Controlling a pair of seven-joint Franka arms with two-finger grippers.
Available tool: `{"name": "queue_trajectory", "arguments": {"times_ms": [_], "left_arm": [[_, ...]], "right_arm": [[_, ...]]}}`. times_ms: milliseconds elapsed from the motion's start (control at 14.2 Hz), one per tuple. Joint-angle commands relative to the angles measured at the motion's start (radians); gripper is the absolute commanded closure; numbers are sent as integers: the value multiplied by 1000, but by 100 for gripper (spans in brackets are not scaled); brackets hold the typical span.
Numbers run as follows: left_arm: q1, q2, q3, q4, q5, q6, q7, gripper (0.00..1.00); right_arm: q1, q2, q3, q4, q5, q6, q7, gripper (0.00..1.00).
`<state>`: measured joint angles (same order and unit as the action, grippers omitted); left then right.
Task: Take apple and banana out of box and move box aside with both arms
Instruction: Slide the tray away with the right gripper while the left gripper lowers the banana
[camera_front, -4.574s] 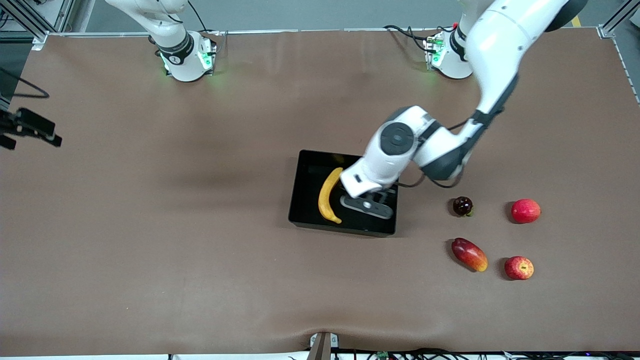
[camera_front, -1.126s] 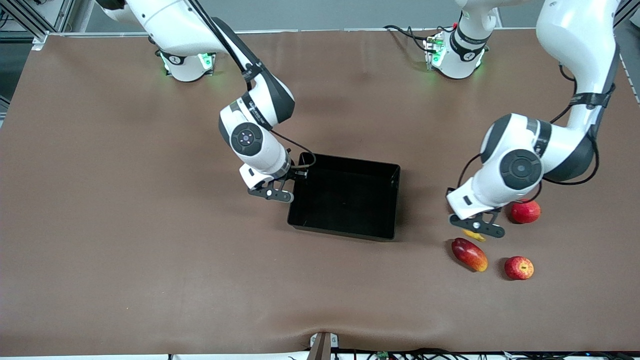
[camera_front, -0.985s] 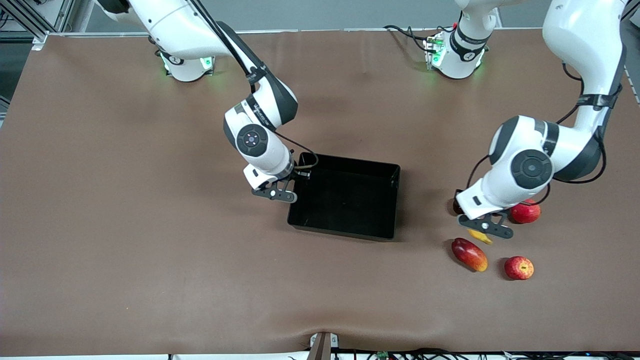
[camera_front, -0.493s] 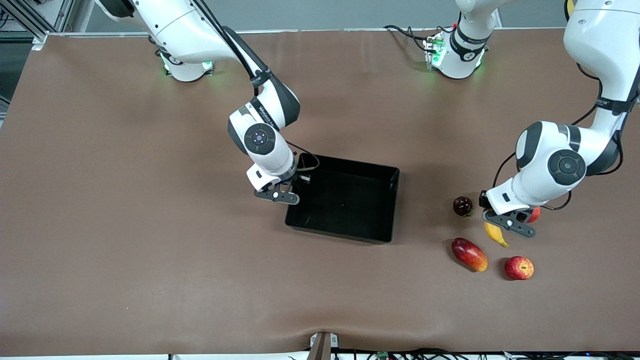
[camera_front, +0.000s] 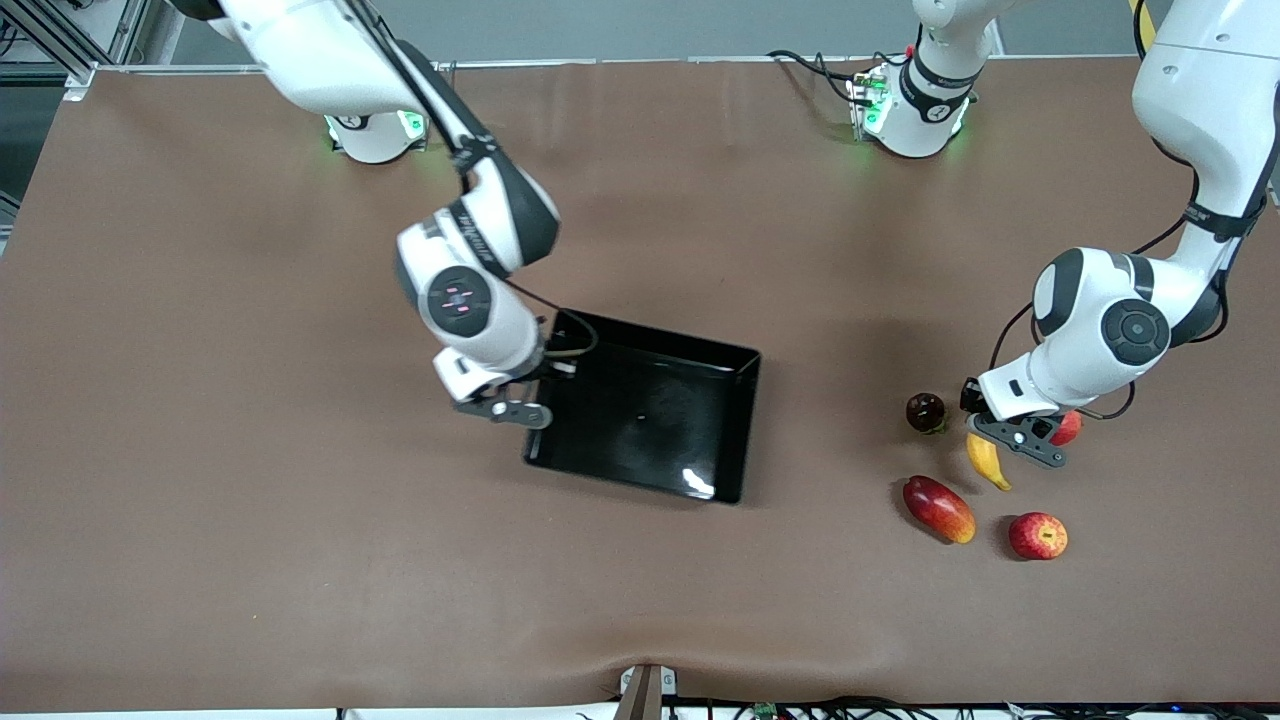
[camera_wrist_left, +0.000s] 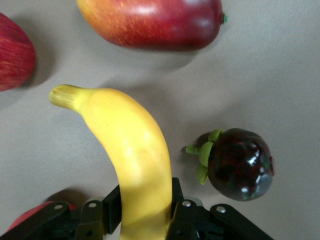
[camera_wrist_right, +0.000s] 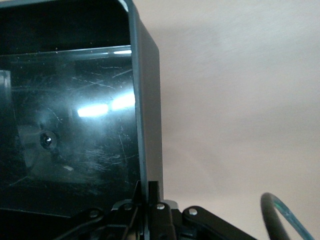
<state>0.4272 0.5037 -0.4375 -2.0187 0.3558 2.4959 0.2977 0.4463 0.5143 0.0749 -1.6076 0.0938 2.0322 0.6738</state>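
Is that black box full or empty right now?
Empty. The box shows only its bare glossy floor; the banana is outside it, held in the left gripper fingers.

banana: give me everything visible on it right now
The banana is plain yellow, smooth and curved, with a stubby greenish-yellow stem end pointing away from the left gripper. That gripper is shut on it near its other end, which is hidden between the fingers. It is held over the table among the other fruit: between the dark maroon fruit and the partly hidden red apple, with the mango past its stem tip. Whether it touches the table cannot be told.
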Motion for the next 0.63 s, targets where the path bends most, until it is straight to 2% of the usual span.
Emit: {"name": "queue_trajectory", "arguments": {"times_ms": [0,281,563], "left_arm": [[21,19,-9,-11,25,40,8,100],[28,42,-6,-9,26,41,8,100],[27,64,-3,-6,26,53,8,100]], "right_arm": [[-99,-95,16,-18,1,-110,-113,100],[-268,-177,16,-28,3,-226,-290,100],[-447,-221,13,-78,3,-239,-456,100]]}}
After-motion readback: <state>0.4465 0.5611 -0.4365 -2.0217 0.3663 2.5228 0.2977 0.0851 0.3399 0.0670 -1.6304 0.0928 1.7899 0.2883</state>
